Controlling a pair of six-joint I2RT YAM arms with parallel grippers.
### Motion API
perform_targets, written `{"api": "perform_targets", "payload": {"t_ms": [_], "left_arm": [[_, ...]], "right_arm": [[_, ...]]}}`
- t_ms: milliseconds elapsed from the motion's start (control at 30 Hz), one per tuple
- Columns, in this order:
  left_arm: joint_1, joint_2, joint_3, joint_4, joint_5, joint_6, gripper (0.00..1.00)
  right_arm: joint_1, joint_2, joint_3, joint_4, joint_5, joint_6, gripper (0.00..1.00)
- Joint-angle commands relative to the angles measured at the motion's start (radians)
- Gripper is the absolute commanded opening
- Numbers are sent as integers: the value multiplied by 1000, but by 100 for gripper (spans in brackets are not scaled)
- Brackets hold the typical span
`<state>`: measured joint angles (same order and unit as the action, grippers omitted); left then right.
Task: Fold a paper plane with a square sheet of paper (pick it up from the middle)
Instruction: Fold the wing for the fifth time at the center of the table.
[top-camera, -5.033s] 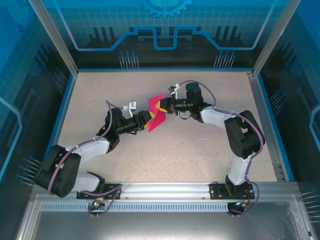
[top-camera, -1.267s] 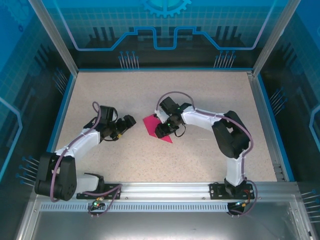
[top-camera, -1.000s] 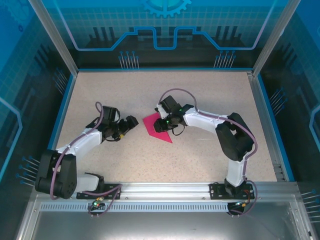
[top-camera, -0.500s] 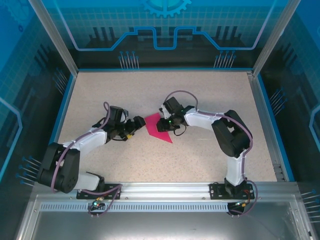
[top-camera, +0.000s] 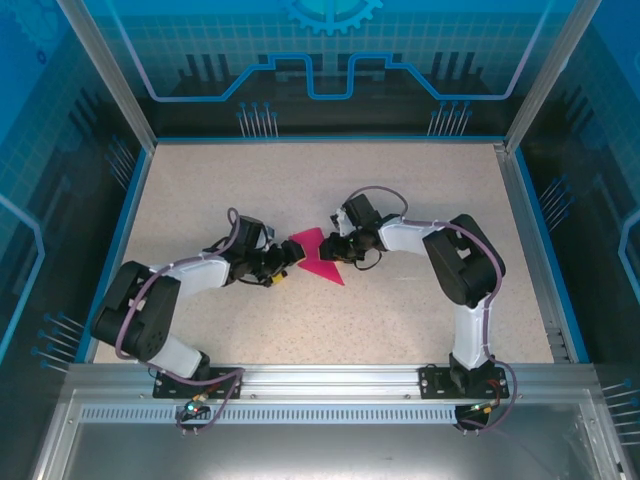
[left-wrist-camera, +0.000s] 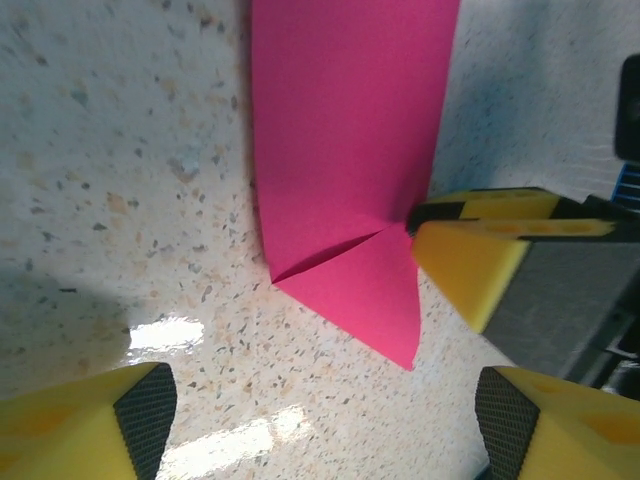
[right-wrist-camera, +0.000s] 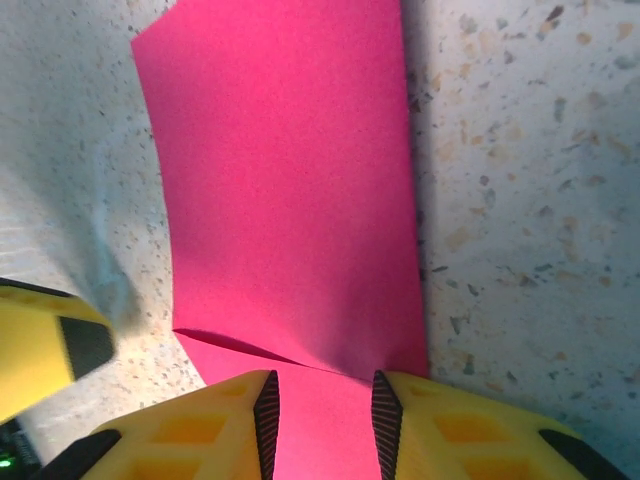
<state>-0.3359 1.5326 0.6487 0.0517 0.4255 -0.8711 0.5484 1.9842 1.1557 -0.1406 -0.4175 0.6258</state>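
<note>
Two wrist views add detail. From above, the folded pink paper (top-camera: 318, 258) lies flat mid-table (top-camera: 400, 190) between the left end effector (top-camera: 287, 263) and right end effector (top-camera: 336, 250). Left wrist: diagonal crease (left-wrist-camera: 330, 250), fingers (left-wrist-camera: 140, 415) spread wide. Right wrist: fingers (right-wrist-camera: 225, 425) narrowly parted, pink showing in the gap.

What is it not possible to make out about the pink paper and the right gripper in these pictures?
Top view: creases in the paper are too small to read; the right gripper covers part of it.
Left wrist view: the upper edge cuts off the paper's far end.
Right wrist view: the lower edge cuts off the paper between the fingers; whether they pinch it or only press it is unclear.
</note>
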Motion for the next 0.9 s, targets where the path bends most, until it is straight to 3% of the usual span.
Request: {"api": "perform_targets", "payload": {"t_ms": [0,333,667,867], "left_arm": [[-25,31,45,19,30,-28,81],[-57,119,93,34,17,-104,67],[-58,146,132,30,6,-92,48],[-58,150,152,13,-13,-76,45]], "right_arm": [[-36,37,-41,62,-82,58,34],[-73,47,-71,101,-138,87,34],[-81,49,-78,113,-150,78,34],[-85,49,-83,124,-160,79,34]]}}
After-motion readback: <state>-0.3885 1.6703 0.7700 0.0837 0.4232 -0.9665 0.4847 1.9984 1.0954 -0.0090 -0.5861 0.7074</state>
